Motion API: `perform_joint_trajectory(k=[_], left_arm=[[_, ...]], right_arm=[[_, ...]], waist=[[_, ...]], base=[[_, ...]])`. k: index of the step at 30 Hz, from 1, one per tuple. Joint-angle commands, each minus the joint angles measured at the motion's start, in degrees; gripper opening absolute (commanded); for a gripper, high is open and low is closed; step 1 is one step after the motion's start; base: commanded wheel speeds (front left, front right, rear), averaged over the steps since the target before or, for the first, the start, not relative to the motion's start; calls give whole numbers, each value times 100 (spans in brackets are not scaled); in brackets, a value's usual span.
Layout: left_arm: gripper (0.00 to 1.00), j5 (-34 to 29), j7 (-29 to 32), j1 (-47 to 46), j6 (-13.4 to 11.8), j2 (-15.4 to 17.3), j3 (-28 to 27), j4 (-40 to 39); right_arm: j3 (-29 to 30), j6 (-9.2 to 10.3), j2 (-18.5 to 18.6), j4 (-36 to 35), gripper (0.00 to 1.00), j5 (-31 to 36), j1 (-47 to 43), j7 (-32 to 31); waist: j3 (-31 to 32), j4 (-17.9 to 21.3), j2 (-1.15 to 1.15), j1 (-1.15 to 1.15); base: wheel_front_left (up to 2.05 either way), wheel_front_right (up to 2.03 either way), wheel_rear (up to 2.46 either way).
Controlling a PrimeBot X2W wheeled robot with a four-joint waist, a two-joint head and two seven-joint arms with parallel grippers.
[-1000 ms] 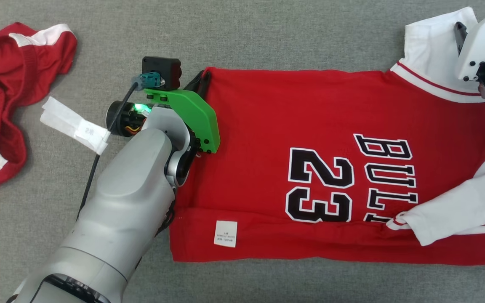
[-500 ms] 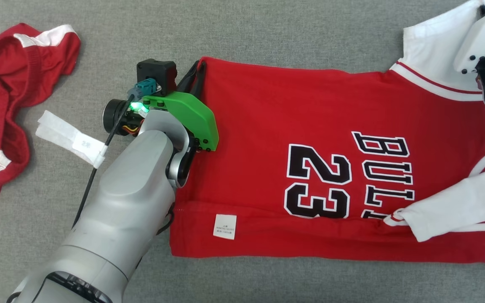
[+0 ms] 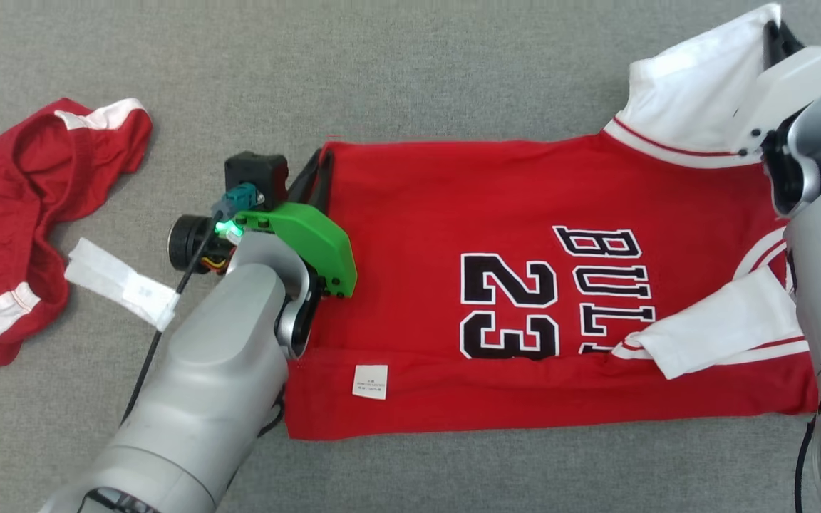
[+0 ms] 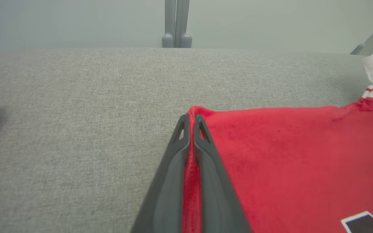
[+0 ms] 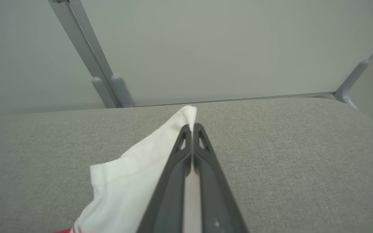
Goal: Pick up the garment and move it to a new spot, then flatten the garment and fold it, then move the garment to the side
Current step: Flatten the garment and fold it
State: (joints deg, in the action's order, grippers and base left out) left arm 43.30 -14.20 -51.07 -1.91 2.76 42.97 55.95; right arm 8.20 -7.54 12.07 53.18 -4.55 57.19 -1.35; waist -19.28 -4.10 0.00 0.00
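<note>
At the far left the red shorts (image 3: 18, 214) lie crumpled on the grey table (image 3: 453, 71), with the white paper strip (image 3: 122, 285) just beside them, both apart from the work. Next comes our left gripper (image 3: 323, 160), whose jaws stay clenched on the far hem corner of the red jersey (image 3: 453, 206). The left wrist view shows red cloth pinched between the two fingers there (image 4: 189, 118). The jersey lies spread across the middle of the table, number and lettering up. Its near long edge is turned over in a band that carries the white label (image 3: 370, 381), and its near sleeve (image 3: 717, 335) lies across the front. The change is at the right: our right gripper (image 3: 772, 32), which stood wide a second ago, now has its jaws clamped on the edge of the far white sleeve (image 3: 695, 85). In the right wrist view, white cloth is caught between its fingers (image 5: 192, 127). The whole head view has also shifted, which is our head moving, so we do not read it as the cloth moving. We judge that we now hold both ends of the jersey's far edge. If so, the near side is already folded in and the far side is ready to be lifted and brought over it together.
</note>
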Motion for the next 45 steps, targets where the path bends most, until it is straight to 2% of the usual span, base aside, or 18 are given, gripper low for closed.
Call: perform_joint_trajectory(k=[1, 6, 15, 24, 32, 33, 34, 36, 37, 38, 39, 40, 41, 45], left_arm=[[0, -48, -44, 161, 54, 64, 39, 16], [0, -162, -101, 634, 186, 201, 56, -100], [0, -366, -100, 1572, 136, 499, -324, -636], [0, -592, -101, 2044, 110, 607, -619, -895], [2, -718, -101, 2371, 106, 662, -872, -1012], [17, -739, -101, 2422, 111, 661, -903, -1004], [38, -736, -101, 2470, 130, 645, -916, -983], [55, -745, -101, 2548, 170, 611, -969, -954], [86, -752, -101, 2578, 173, 596, -1001, -951], [100, -759, -102, 2618, 179, 582, -1033, -953], [100, -771, -102, 2662, 184, 567, -1074, -967], [100, -762, -102, 2699, 186, 551, -1130, -999], [100, -784, -102, 2748, 188, 538, -1208, -1054], [100, -905, -102, 3003, 145, 540, -1625, -1481]], right_arm=[[-125, 11, 15, -11, 0, -157, -210, 14], [-744, 11, 42, -356, 0, -820, -914, -118], [-1379, 11, 371, -1478, 0, -1859, -2393, -686], [-1354, 11, 625, -2680, 0, -2211, -3560, -1181], [-1225, 10, 571, -3360, 0, -2102, -4178, -1825], [-1252, 10, 556, -3435, 0, -2106, -4252, -1925], [-1266, 11, 544, -3493, 0, -2123, -4317, -2011], [-1277, 11, 573, -3603, 0, -2088, -4486, -2213], [-1237, 11, 576, -3637, 0, -2047, -4553, -2273], [-1205, 11, 566, -3665, 0, -2008, -4613, -2328], [-1216, 10, 563, -3704, 17, -1956, -4698, -2415], [-1197, 8, 552, -3754, 44, -1918, -4771, -2455], [-1138, 9, 543, -3779, 100, -1859, -4835, -2494], [-1022, 9, 471, -3929, 100, -1731, -5033, -2565]], waist=[[321, 106, 0, 0], [676, 245, 0, 0], [1195, 499, 0, 0], [1412, 665, 0, 0], [1442, 734, 0, 0], [1450, 732, 0, 0], [1458, 727, 0, 0], [1483, 707, 0, 0], [1493, 697, 0, 0], [1506, 686, 0, 0], [1522, 673, 0, 0], [1541, 660, 0, 0], [1562, 651, 0, 0], [1633, 613, 0, 0]], base=[[0, 0, 0], [0, 0, 0], [0, 0, 0], [0, 0, 0], [0, 0, 0], [0, 0, 0], [0, 0, 0], [0, 0, 0], [0, 0, 0], [0, 0, 0], [0, 0, 0], [0, 0, 0], [0, 0, 0], [0, 0, 0]])
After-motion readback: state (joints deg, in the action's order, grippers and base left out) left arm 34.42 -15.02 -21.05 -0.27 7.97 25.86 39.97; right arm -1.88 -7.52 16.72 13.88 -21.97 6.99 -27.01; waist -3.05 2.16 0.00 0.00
